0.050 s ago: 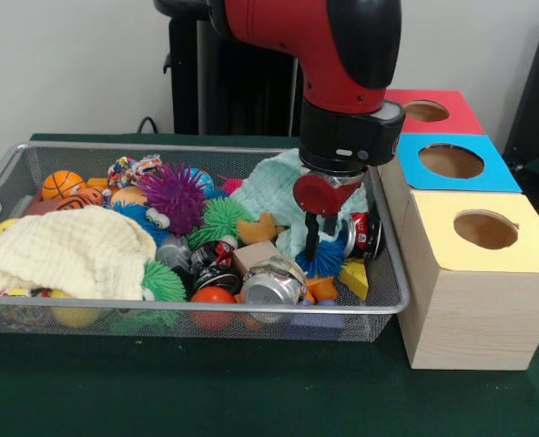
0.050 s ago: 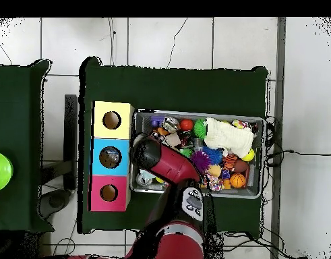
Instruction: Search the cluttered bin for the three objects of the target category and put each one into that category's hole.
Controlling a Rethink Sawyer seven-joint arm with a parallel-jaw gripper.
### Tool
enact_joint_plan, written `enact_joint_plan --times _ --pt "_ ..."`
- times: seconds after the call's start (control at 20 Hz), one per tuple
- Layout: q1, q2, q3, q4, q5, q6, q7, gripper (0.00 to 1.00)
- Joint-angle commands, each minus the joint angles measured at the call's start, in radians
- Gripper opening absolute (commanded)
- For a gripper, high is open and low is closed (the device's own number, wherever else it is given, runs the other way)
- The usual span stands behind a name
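Where lowered from 12 o'clock: arm (image 1: 342, 55), with pincer (image 1: 313, 238) down among the clutter at the 3 o'clock end of the wire bin (image 1: 160, 147). Pincer spread: open, but how far cannot tell, tip buried in the objects.

Just beside the pincer: blue spiky ball (image 1: 329, 261) at its 5 o'clock, red can (image 1: 368, 235) at its 3 o'clock, green cloth (image 1: 274, 191) at its 10 o'clock.

Elsewhere in the bin:
- Silver can (image 1: 271, 284) on its side at 6 o'clock, against the near wall.
- Black can (image 1: 213, 259) at the silver can's 10 o'clock.
- Cream cloth (image 1: 69, 250) heaped at 8 o'clock.
- Purple spiky ball (image 1: 174, 196) near centre.
- Basketball (image 1: 62, 184) at 10 o'clock.

Outside the bin at 3 o'clock, on the green desk (image 1: 206, 391): three boxes in a row, each with one round hole on top.
- Yellow box (image 1: 433, 228) nearest and touching the bin.
- Blue box (image 1: 497, 173) next.
- Red box (image 1: 452, 116) farthest.

Seen from overhead: same row at the bin's (image 2: 262, 121) 9 o'clock, yellow box (image 2: 100, 111) toward 12 o'clock, arm (image 2: 164, 162) crossing the bin's 8 o'clock corner.
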Motion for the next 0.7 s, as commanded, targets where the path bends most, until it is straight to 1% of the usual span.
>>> enact_joint_plan --times 0.05,0.25,0.4,0.45,0.55,0.7 --pt "-0.054 0.075 0.149 0.016 0.017 -0.118 0.059 1.00" --pt "-0.036 0.116 0.127 -0.025 0.019 -0.119 0.060 1.00" --pt "-0.021 0.124 0.107 -0.035 0.021 -0.109 0.062 1.00" --pt "-0.016 0.127 0.100 -0.039 0.023 -0.106 0.064 0.00" --pt "0.003 0.133 0.068 -0.053 0.021 -0.077 0.060 0.00" --pt "0.009 0.130 0.057 -0.058 0.020 -0.065 0.058 0.00"
